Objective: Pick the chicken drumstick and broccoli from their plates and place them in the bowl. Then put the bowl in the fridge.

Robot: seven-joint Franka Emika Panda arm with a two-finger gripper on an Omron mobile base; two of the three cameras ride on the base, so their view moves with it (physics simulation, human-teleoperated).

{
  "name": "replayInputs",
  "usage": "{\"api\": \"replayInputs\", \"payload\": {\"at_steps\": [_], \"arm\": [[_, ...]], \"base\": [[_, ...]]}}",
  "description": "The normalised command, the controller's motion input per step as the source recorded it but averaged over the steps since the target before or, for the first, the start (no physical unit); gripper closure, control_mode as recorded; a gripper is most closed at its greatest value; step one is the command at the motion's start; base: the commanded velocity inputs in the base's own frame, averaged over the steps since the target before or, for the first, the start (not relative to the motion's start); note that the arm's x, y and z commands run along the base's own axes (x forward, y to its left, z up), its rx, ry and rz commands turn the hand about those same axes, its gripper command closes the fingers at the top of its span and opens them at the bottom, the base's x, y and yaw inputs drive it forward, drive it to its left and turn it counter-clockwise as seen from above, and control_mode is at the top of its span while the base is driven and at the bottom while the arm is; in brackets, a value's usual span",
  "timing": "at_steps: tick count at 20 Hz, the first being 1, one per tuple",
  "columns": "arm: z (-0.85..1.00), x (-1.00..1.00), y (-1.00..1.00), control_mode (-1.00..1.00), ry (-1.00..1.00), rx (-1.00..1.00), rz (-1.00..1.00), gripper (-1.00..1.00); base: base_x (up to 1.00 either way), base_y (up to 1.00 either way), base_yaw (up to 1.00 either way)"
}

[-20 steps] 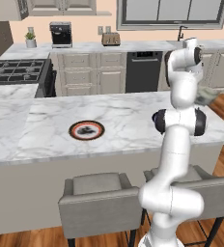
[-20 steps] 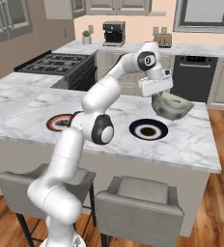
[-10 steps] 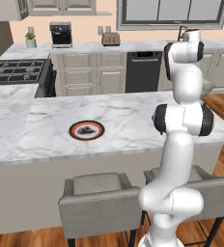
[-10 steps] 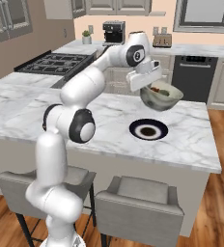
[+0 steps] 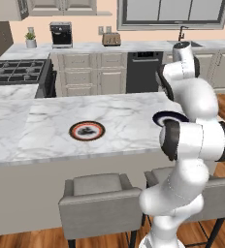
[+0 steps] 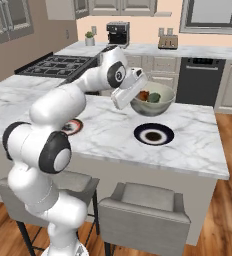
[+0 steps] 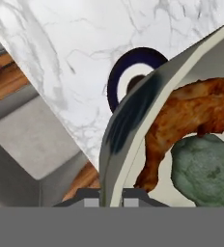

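Observation:
My gripper (image 6: 131, 98) is shut on the near rim of the grey-green bowl (image 6: 157, 101), which hangs tilted a little above the island counter. In the hand view the bowl's rim (image 7: 115, 144) runs down between my fingertips. Inside the bowl lie the reddish-brown chicken drumstick (image 7: 191, 120) (image 6: 144, 95) and the dark green broccoli (image 7: 206, 170) (image 6: 154, 97). Below the bowl sits the dark plate with a pale ring inside its edge (image 6: 153, 134) (image 7: 133, 77) (image 5: 168, 117), bare. The red-rimmed plate (image 5: 87, 131) (image 6: 74, 126) lies further left, partly behind my arm in the right base view. The fridge is out of view.
The marble island counter (image 5: 41, 121) ends close to the right of the dark plate. Two grey stools (image 5: 97, 193) (image 6: 145, 207) stand along its near side. A stove (image 5: 15, 72) is at the back left, with a dishwasher (image 5: 143, 72) and cabinets along the far wall.
The bowl has come up off the counter and swung left, toward the base, in my gripper, now hanging over the dark plate's far side. The plates have not moved.

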Motion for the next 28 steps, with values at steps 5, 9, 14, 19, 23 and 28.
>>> {"api": "replayInputs", "payload": {"at_steps": [5,9,14,19,23,28], "arm": [[0.06,-0.46,0.49,-1.0,0.0,0.0,0.19,1.0],[0.06,-0.47,0.48,-1.0,0.01,-0.03,0.18,1.0],[0.02,-0.52,0.45,-1.0,0.0,-0.07,0.18,1.0],[0.01,-0.54,0.36,-1.0,0.08,-0.05,0.11,1.0],[0.0,-0.52,0.22,-1.0,0.12,-0.06,0.07,1.0],[-0.06,-0.46,0.16,-1.0,0.13,-0.03,0.04,1.0]], "base": [[0.0,0.0,0.0],[0.0,0.0,0.0],[0.0,0.0,0.0],[0.0,0.0,0.0],[0.0,0.0,0.0],[0.0,0.0,0.0]]}}
